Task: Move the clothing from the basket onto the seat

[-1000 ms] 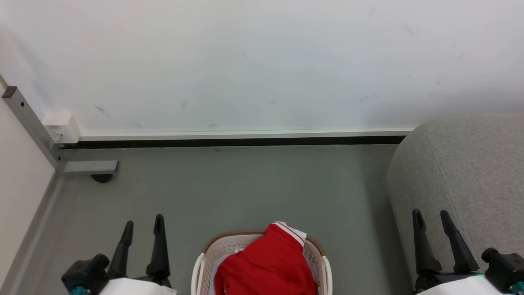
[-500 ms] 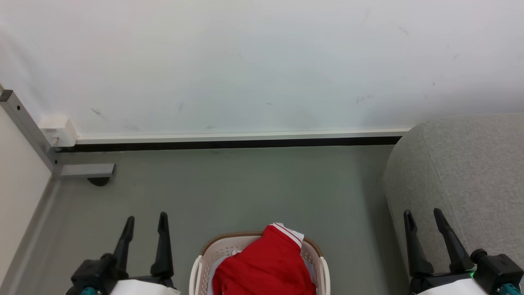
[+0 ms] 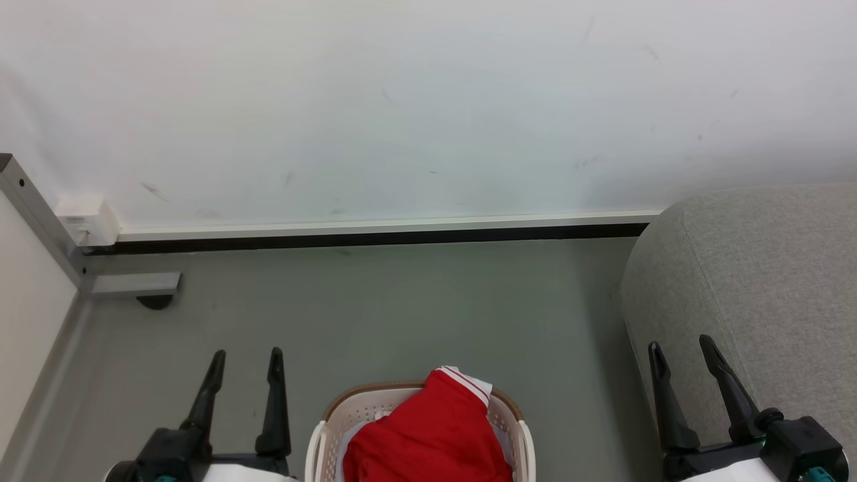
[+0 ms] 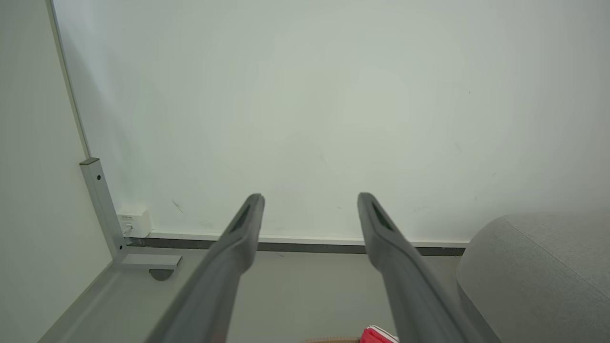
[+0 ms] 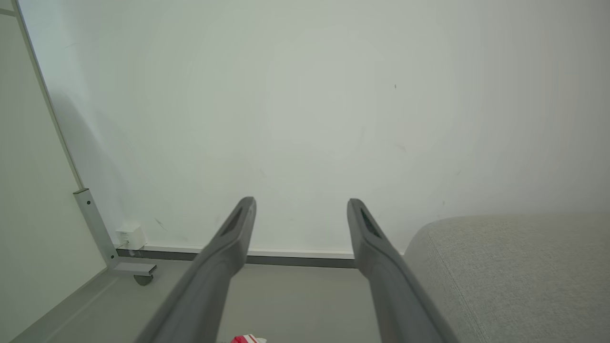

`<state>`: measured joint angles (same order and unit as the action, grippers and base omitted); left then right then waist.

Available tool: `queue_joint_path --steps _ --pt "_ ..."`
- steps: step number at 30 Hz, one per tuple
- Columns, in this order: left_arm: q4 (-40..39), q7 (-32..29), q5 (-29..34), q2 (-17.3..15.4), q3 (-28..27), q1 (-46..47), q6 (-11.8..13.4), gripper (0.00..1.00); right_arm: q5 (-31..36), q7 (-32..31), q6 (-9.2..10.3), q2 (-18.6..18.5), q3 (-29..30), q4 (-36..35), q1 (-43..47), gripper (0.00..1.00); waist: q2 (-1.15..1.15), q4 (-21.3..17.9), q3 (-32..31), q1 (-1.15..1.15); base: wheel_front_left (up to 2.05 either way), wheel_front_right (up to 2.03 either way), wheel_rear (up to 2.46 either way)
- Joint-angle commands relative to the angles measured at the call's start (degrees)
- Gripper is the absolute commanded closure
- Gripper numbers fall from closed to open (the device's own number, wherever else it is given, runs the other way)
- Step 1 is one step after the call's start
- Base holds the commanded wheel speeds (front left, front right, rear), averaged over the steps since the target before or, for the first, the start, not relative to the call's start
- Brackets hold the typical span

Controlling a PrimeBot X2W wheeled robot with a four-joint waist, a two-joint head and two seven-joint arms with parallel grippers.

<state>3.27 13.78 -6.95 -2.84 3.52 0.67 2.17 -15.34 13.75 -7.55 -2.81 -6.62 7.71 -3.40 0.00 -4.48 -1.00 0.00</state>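
At the far left a grey metal post (image 3: 37, 211) slants down the wall (image 3: 402, 100) to the floor (image 3: 402, 301), with a small white box (image 3: 86, 219) fixed just beside it above the skirting. Low on the left, the left gripper (image 3: 248, 353) points up the head view, its two dark fingers spread apart with only bare floor between them. A strip of floor shows between it and the basket (image 3: 355, 393).

The basket stands on the floor at the bottom middle, cut off by the lower edge. It is oval and cream-white, with perforated walls and a brown band round the rim. The clothing (image 3: 428, 438) lies heaped inside it: bright red, soft and rumpled, rising above the rim. At its far right corner an edge with thin white stripes and white trim sticks up over the far rim. Some pale fabric (image 3: 349, 438) shows under the red at the basket's sides.

To the right, the right gripper (image 3: 680, 343) is likewise spread wide and empty, seen against the near side of the sofa (image 3: 770, 268). The sofa is light grey and cloth-covered with a rounded corner, set close to the wall.
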Motion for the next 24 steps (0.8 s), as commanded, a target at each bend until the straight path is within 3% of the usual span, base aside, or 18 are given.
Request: queue_joint_path --steps 1,11,24 --pt "-0.51 0.61 1.77 -0.49 0.0 -0.6 0.27 0.0 1.54 0.67 0.11 -0.14 0.04 -0.05 -0.02 0.0 0.0 -0.09 -0.05 0.0 0.0 0.0 0.0" --pt "-1.23 1.43 5.37 -0.42 0.41 -0.88 0.38 0.0 4.75 1.49 0.12 -0.15 -0.18 -0.44 0.0 0.0 0.0 -0.42 -0.11 0.0 0.0 0.0 0.0" --pt "-1.03 1.39 4.97 -0.29 0.28 -0.54 0.28 0.0 3.86 1.5 0.12 -0.15 -0.32 -0.37 -0.69 0.0 0.0 -1.18 0.42 0.0 0.0 0.0 0.0"
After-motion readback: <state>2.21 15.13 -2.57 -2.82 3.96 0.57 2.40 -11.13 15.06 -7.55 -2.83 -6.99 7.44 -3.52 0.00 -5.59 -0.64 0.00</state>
